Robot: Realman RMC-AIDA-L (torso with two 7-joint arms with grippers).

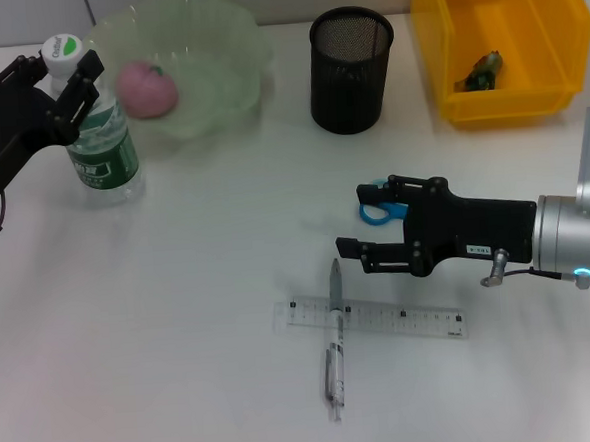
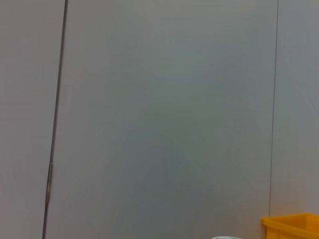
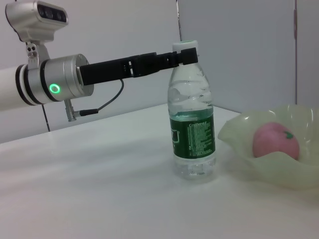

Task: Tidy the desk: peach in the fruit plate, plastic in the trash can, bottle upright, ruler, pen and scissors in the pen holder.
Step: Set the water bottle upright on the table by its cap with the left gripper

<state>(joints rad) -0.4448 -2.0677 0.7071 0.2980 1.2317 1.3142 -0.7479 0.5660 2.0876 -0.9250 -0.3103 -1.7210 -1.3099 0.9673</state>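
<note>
Bottle [image 1: 98,143]: upright beside fruit plate [image 1: 229,95], left gripper [image 1: 63,80] straddling its cap; your hasty retreat could topple it, while right gripper [image 1: 375,226] spreads empty over scissors [image 1: 379,212].

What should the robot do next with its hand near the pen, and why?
Probably lower the right gripper onto the pen. It hovers open beside the pen's tip; pen, ruler and scissors lie outside the pen holder, while the peach sits in the fruit plate and the bottle stands upright.
</note>
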